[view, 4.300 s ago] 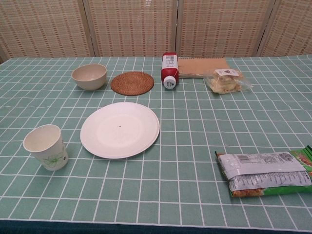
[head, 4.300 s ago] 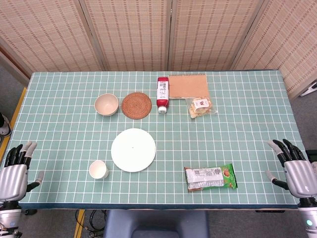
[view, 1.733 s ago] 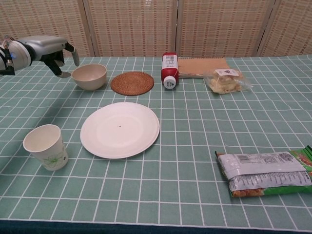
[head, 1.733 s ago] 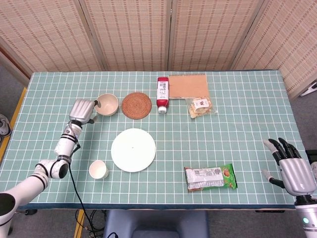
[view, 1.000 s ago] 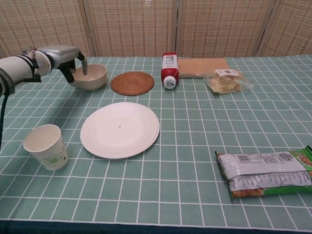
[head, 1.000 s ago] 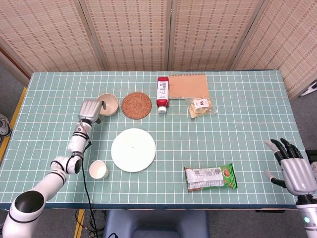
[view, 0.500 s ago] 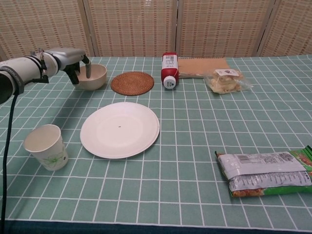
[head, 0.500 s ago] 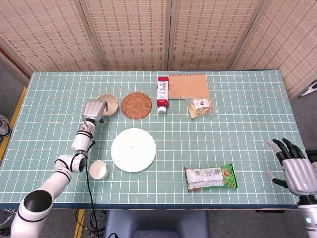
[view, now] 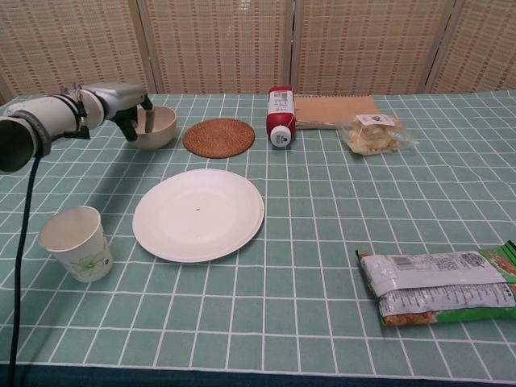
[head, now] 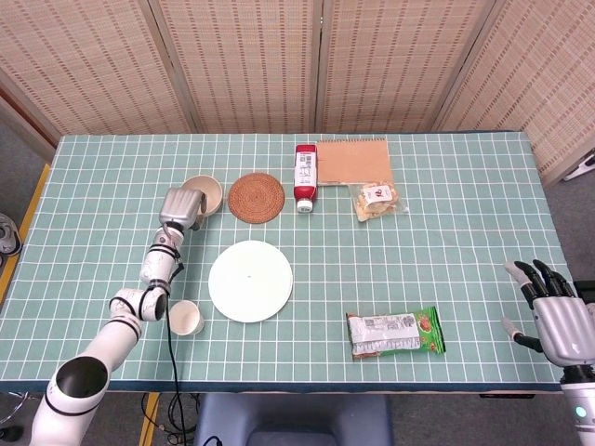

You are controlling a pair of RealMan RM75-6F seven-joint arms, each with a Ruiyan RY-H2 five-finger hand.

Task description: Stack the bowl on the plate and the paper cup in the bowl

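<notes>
Since the earlier frames, the left hand had come in from the near-left table edge to the bowl; nothing else on the table had shifted.

Near to far:
- Right hand hung off the near-right corner, fingers spread, holding nothing. Only the head view showed it.
- Snack pack lay near right, well clear of the work.
- Paper cup stood upright near left, just beside the plate but not touching it. Plate was bare, mid-left of the green grid table.
- Bowl sat beyond the plate on the far left, beside the round woven mat. Left hand was at its left rim, fingers curled over the edge, some seemingly inside the bowl. It looked like a rim grip, but I couldn't tell if it had fully closed. Bowl looked to be on the table, not lifted.
- Far row: white-capped bottle lying flat, brown notebook, bagged snack.

Step in hand, as I judged it: grasping the bowl, first of two placements. Task barely started.

Next move called for: firm up the rim grip, lift straight up, carry toward the robot and set the bowl centred on the plate. Rim grip on one side could let the bowl tip, so keep it level. Cup goes after.
</notes>
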